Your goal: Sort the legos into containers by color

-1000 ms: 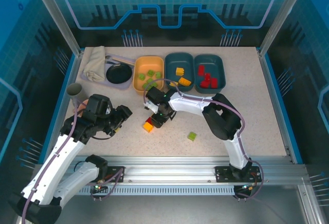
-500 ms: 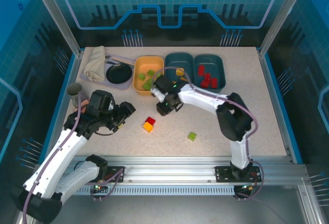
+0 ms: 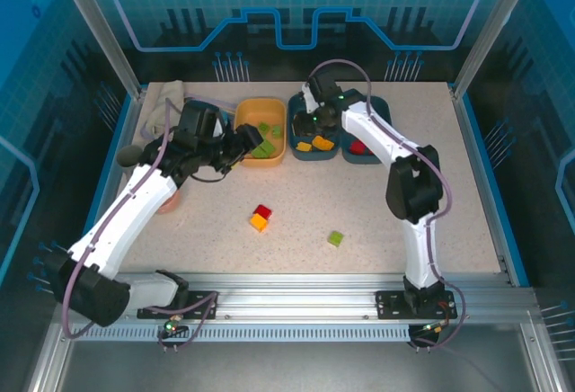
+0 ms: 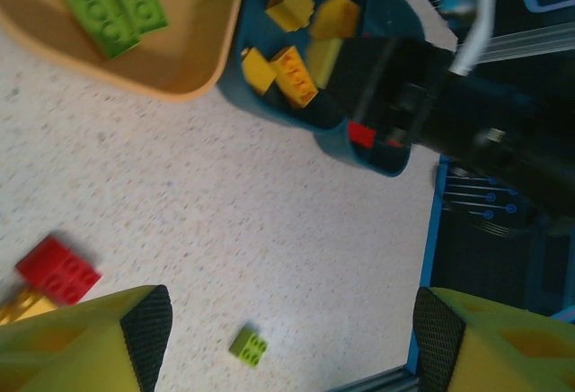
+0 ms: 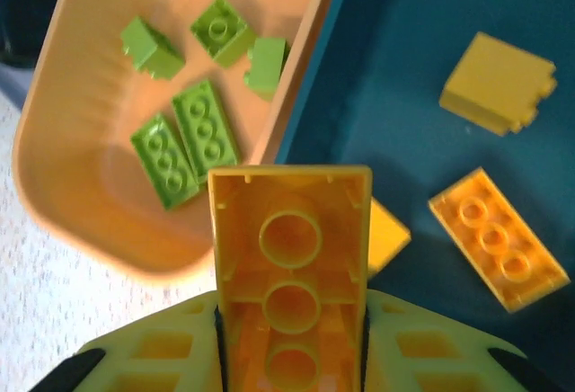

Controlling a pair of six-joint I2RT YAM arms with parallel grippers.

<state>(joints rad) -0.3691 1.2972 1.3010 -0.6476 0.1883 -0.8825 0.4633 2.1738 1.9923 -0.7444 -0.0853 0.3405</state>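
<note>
Carried up from the bench (image 3: 404, 221), an orange-yellow brick (image 5: 289, 239) sits clamped in the right jaws, its teal tub (image 5: 422, 14) apparently just beneath; left jaws open, empty.

Right hand (image 5: 289, 360) gripping a yellow brick (image 5: 289, 239) above two tubs.
The brick is clamped between the two yellow fingers (image 5: 171, 356), hollow underside toward the camera, its three round tubes in a row. It hangs over the meeting edges of an orange tub (image 5: 63, 167) and a teal tub (image 5: 404, 86). Five green bricks (image 5: 207, 131) lie in the orange tub. The teal one holds two loose yellow bricks (image 5: 497, 239) and a third partly hidden behind the held brick. Speckled table (image 5: 27, 311) shows at lower left.
</note>
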